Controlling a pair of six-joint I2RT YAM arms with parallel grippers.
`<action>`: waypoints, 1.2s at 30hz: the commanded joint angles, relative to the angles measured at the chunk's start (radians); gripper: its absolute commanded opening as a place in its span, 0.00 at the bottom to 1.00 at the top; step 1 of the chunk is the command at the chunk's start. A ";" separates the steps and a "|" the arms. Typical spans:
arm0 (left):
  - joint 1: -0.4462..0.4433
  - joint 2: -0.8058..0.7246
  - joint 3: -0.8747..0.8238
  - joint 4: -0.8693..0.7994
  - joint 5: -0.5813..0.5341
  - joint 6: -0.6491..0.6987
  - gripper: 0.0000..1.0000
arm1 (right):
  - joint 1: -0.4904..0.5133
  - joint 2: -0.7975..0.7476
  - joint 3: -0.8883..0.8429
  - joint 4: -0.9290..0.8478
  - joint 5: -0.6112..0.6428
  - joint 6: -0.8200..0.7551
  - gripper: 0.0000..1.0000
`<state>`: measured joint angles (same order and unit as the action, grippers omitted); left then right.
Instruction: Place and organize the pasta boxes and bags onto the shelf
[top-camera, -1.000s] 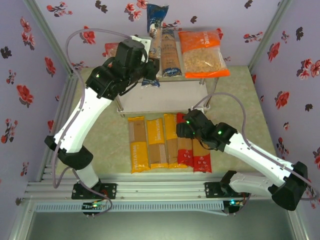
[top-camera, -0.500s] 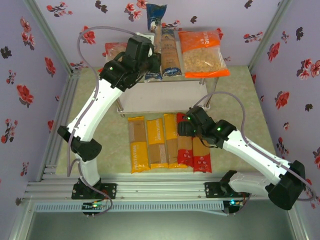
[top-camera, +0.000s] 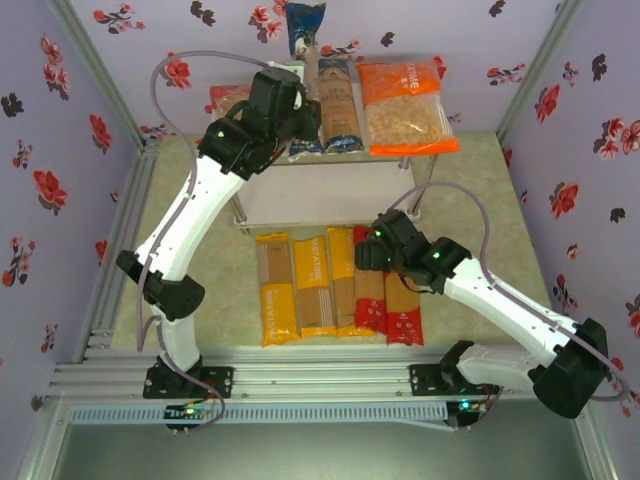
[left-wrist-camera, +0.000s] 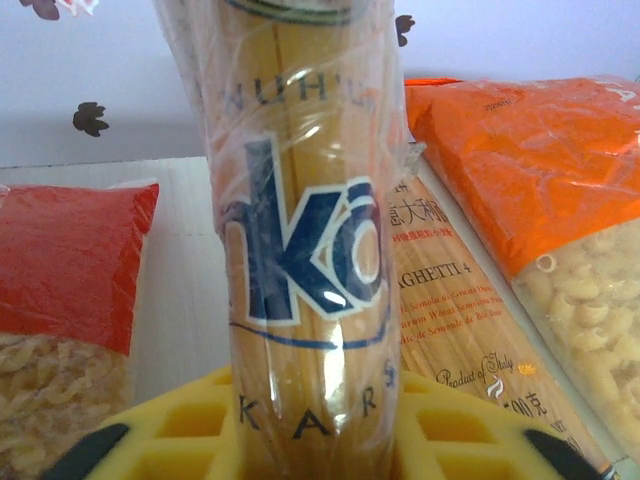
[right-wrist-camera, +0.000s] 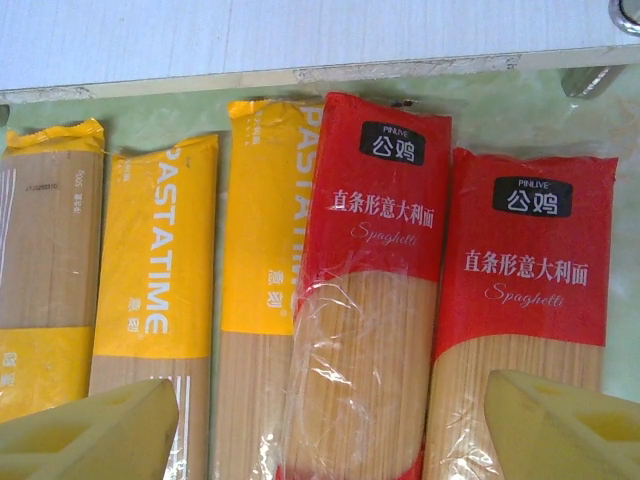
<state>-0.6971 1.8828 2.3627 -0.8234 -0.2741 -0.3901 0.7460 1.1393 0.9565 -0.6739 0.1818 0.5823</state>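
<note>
Gripping blue spaghetti pack (left-wrist-camera: 305, 230) with left tool (left-wrist-camera: 315, 450), yellow pads (left-wrist-camera: 170, 430) pressed against both its sides. Pack upright, tipped slightly, rising straight ahead of tool over top board of white shelf (left-wrist-camera: 185, 270). Left of tool: red-ended bag (left-wrist-camera: 65, 250) flat on same board. Just right of tool: another spaghetti pack (left-wrist-camera: 450, 320) lying flat, close against held pack. Beyond it, further right: orange bag (left-wrist-camera: 520, 170) of short pasta. Right tool (right-wrist-camera: 325, 425) spread wide, holding nothing, hovering over row of packs on green counter (top-camera: 500, 160) in front of shelf. Directly between its fingers: red pack (right-wrist-camera: 375, 280). By right-hand finger: second red pack (right-wrist-camera: 525, 270), side by side with first. Off to left of tool: three yellow packs (right-wrist-camera: 160, 250), all lying parallel, edges touching or overlapping.
</note>
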 joint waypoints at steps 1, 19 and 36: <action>0.021 0.016 0.027 0.117 -0.048 -0.016 0.42 | -0.007 0.001 0.005 0.008 -0.003 -0.014 0.81; 0.021 -0.001 -0.001 0.150 -0.006 -0.001 0.39 | -0.016 -0.009 -0.008 0.004 -0.001 -0.004 0.81; -0.091 -0.291 -0.165 0.101 0.013 0.287 0.56 | -0.025 -0.052 -0.021 -0.061 0.071 0.012 0.83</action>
<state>-0.7593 1.7065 2.2524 -0.7120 -0.2615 -0.1699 0.7345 1.1236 0.9512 -0.6857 0.2016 0.5854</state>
